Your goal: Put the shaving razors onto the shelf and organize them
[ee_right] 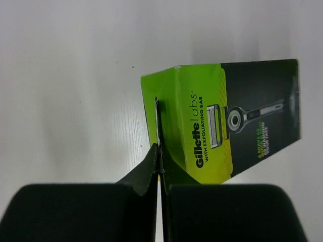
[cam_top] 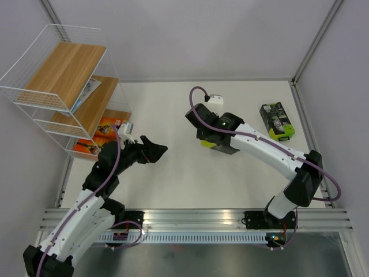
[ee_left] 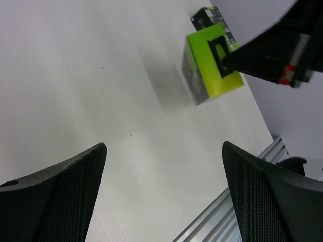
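Observation:
My right gripper (cam_top: 211, 142) is shut on the lime-green top flap of a black razor box (ee_right: 227, 121) and holds it above the middle of the table; that box also shows in the left wrist view (ee_left: 209, 65). A second black box with a lime-green top (cam_top: 277, 121) lies flat at the right. The shelf (cam_top: 63, 75) stands at the far left. A white-blue pack (cam_top: 87, 92) lies on its middle board and two orange boxes (cam_top: 102, 131) on its lowest board. My left gripper (cam_top: 154, 151) is open and empty, just right of the shelf, its fingers (ee_left: 60, 186) wide apart.
An aluminium rail (cam_top: 196, 219) runs along the near edge of the table; it shows in the left wrist view too (ee_left: 237, 201). Grey walls close in the table at the back and the right. The right arm (cam_top: 271, 150) arches over the table's right half.

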Motion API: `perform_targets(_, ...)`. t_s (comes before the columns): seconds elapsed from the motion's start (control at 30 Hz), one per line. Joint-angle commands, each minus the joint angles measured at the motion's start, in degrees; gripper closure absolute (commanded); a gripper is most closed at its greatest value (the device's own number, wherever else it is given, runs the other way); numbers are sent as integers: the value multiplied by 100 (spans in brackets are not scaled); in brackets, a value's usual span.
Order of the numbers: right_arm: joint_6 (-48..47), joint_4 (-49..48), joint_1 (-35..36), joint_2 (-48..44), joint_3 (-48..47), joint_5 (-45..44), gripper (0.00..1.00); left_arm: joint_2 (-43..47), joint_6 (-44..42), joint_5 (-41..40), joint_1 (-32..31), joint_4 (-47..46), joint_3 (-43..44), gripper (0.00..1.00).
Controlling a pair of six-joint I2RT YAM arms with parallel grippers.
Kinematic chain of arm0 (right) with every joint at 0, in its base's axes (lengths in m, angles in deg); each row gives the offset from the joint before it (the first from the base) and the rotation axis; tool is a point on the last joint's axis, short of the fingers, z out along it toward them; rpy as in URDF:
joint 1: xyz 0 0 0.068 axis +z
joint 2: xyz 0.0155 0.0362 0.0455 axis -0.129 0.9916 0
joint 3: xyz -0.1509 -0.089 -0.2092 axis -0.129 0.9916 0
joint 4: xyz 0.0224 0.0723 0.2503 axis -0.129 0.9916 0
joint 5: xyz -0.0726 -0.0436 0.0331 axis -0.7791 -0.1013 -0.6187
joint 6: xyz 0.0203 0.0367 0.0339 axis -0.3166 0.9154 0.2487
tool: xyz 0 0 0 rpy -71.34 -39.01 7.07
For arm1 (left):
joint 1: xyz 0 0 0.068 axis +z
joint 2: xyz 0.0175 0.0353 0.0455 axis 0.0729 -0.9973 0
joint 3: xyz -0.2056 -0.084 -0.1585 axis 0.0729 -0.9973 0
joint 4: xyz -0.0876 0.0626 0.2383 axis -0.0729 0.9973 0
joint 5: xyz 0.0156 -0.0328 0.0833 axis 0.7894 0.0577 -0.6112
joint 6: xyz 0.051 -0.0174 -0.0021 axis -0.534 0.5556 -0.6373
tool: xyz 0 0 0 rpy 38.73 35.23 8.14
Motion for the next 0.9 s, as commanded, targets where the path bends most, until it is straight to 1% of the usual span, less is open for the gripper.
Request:
perform_targets(0.0, 1542, 403, -24, 163, -276, -53, 100, -22, -1075, -145, -505, -486, 186, 0)
perform_targets(0.03, 1980, 647, -42, 207, -311, -97, 99, -83, -1171, -599, -986, -548, 168, 0)
perform_targets(0.1, 2404, 790, -103, 252, -320, -185, 100, -380, -1400, -1163, -1550, -784, 142, 0)
perform_targets(0.13, 2528, 808, -130, 243, -320, -185, 100, -504, -1471, -1636, -2066, -1055, 124, 1)
perform_targets(0.2, 2739, 729, -218, 190, -320, -176, 99, -794, -1541, -2131, -2491, -1521, 98, 1)
perform_targets(0.23, 2809, 720, -253, 182, -355, -150, 100, -1057, -1559, -2516, -2842, -1681, 54, 1)
perform_targets(0.3, 3064, 790, -332, 199, -399, -36, 100, -1296, -1673, -2922, -3169, -2119, 62, 1)
perform_targets(0.33, 3109, 790, -367, 199, -416, 25, 100, -1549, -1734, -3307, -3457, -2270, 62, 1)
perform_targets(0.4, 3197, 773, -420, 173, -408, 131, 100, -1788, -1849, -3547, -3714, -2612, 54, 0)
perform_targets(0.43, 3188, 721, -420, 155, -399, 175, 100, -1963, -1814, -3705, -3733, -2866, 71, 0)
perform_targets(0.53, 3127, 633, -429, 59, -347, 184, 99, -2236, -1779, -3698, -3759, -3376, 106, 0)
perform_targets(0.73, 3091, 352, -499, -380, 75, 281, 99, -3247, -1928, -3531, -3794, -3905, 439, 0)
perform_targets(0.77, 3091, 334, -534, -425, 128, 298, 100, -3483, -1893, -3496, -3794, -4028, 475, 0)
perform_targets(0.87, 3118, 316, -578, -592, 330, 334, 100, -3748, -1560, -3478, -3820, -4256, 590, 0)
